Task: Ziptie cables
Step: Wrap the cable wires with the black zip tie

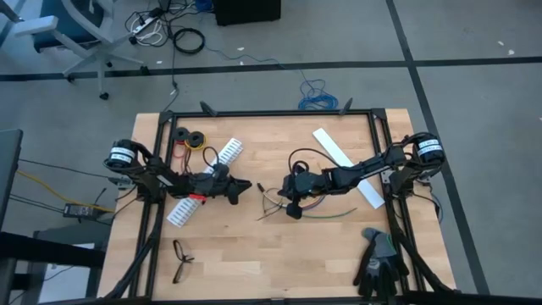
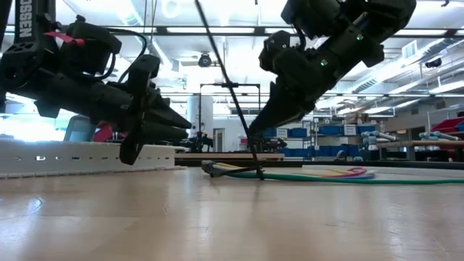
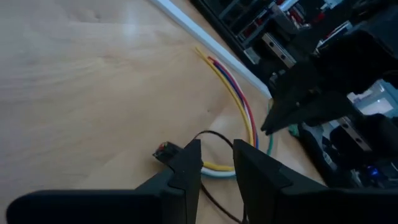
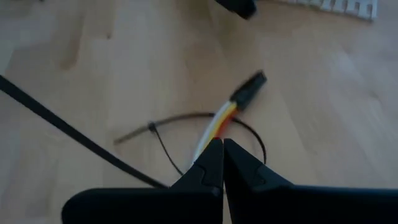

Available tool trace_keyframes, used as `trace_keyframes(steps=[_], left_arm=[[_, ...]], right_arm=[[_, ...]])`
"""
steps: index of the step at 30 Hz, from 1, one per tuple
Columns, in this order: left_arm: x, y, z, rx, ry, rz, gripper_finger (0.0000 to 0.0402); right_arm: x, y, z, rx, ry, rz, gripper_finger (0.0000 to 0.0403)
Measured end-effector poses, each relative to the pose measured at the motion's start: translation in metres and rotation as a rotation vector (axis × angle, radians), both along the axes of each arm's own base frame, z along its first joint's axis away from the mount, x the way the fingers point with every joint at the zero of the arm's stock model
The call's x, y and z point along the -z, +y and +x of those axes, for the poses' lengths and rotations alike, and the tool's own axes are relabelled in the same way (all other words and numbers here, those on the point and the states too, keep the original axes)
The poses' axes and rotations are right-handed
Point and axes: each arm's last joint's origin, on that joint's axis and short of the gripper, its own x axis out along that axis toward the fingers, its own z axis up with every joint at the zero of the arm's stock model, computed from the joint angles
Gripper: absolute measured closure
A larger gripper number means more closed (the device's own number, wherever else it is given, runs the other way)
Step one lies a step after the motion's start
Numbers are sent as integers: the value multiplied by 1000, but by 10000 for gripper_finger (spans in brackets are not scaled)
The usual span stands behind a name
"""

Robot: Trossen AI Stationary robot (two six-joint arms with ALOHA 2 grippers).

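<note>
Cables [image 4: 214, 127]: thin, curved, on wood | right tool [image 4: 222, 152] together | left tool [image 3: 217, 163] apart (slightly)

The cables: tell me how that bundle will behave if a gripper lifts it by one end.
The cables lie in a loose curve on the table, so they would probably droop rather than stay straight. The strands look thin, so likely light. A ziptie loops around them near the end, so they may lift together there, though the far ends could splay.

cables [image 1: 306, 209] between left gripper [image 1: 246, 187] | right gripper [image 1: 288, 196]
</note>
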Motion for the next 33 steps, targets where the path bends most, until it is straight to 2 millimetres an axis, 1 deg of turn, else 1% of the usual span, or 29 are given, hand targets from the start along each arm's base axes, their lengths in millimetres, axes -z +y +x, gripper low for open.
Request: trace_keyframes(steps=[7,9,12,15,17,20,23,25,28,30,33], left_arm=[[2,-11,2,50,35,22,298],[0,-14,6,60,42,35,298],[1,-17,11,66,83,61,298],[1,-19,14,69,99,67,298],[-1,-20,16,75,89,71,298],[-1,-22,16,98,100,126,298],[-1,-23,16,113,115,169,298],[-1,-23,15,118,118,178,298],[-1,-23,15,122,121,194,298],[-1,-23,15,122,121,195,298],[-1,-23,15,121,118,198,298]], right_arm=[[12,-12,-11,108,170,-8,403],[10,-12,-17,134,207,-23,403],[0,-8,-27,176,234,-45,403],[-12,0,-41,225,263,-19,403],[-20,10,-53,264,276,-9,403],[-30,27,-70,319,277,-14,403],[-35,43,-78,340,235,-20,403],[-34,49,-80,345,220,-35,403],[-26,53,-75,365,214,-18,403],[-19,55,-68,374,199,-13,403],[-10,53,-52,359,158,-1,400]])
